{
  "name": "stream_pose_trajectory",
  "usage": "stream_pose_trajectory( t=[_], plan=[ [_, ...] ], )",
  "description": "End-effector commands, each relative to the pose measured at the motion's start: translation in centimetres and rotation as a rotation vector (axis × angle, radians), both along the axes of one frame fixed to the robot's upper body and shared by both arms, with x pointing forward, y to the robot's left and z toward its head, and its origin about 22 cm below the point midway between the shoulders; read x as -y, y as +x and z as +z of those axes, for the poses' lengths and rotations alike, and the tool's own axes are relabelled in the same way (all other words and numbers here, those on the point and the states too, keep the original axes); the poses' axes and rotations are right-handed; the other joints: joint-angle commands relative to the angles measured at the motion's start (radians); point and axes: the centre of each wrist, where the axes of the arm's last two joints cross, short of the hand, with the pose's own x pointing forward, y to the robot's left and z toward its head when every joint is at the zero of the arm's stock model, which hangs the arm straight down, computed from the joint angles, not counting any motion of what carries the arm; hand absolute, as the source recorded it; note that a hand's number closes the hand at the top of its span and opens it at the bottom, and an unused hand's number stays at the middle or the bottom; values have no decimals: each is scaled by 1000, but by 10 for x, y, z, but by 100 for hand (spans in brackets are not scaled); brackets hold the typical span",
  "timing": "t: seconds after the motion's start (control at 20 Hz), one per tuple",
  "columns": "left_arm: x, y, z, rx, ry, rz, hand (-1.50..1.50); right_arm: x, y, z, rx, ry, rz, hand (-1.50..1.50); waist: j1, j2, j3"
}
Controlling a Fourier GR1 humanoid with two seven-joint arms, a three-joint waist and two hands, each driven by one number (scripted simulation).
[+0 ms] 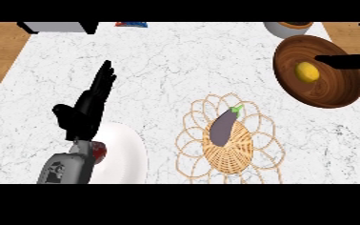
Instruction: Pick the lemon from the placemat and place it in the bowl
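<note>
Lying inside the round dark-brown wooden bowl at the right side of the white marble counter, the small yellow lemon sits on the bowl's inner surface, a little left of its middle. A black part of the right hand comes in from the view's right edge and lies across the bowl's upper right part, just beside the lemon but apart from it; so little of this hand shows that I cannot tell whether it is open or closed. The woven tan wicker placemat with a looped rim lies near the view's lower middle, well apart from the bowl, and a purple eggplant with a green stem rests tilted on it. The black left hand shows at the left, open and empty, with straight fingers pointing up, on its grey forearm. Beside that forearm a round white plate lies on the counter, with a small red object at its left edge, partly hidden. A grey round vessel is cut off by the view's top edge above the bowl.
</note>
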Motion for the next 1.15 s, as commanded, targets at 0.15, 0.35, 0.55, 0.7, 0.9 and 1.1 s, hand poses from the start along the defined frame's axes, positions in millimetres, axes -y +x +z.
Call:
stream_pose_trajectory(
  t=[0.15,0.35,0.55,0.7,0.9,1.1],
  plan=[
    [-8,0,-10,-2,-4,19,0,33,-20,11,51,196,-22,-150,-14,-5,-1],
    [6,-1,2,-15,-4,-6,0,65,-47,3,67,274,6,-150,-11,-4,0],
    [-13,-4,-9,-13,10,-4,0,83,-66,4,48,312,54,-150,-12,-4,-1],
    [-1,-1,11,-9,9,14,0,92,-81,14,37,327,117,-150,-19,-7,-1],
    [13,-15,1,-2,7,3,0,101,-94,-1,26,322,139,-150,-6,-3,0],
    [11,-10,-2,9,7,4,0,97,-107,-30,24,326,140,-150,-5,-2,0]
  ],
)
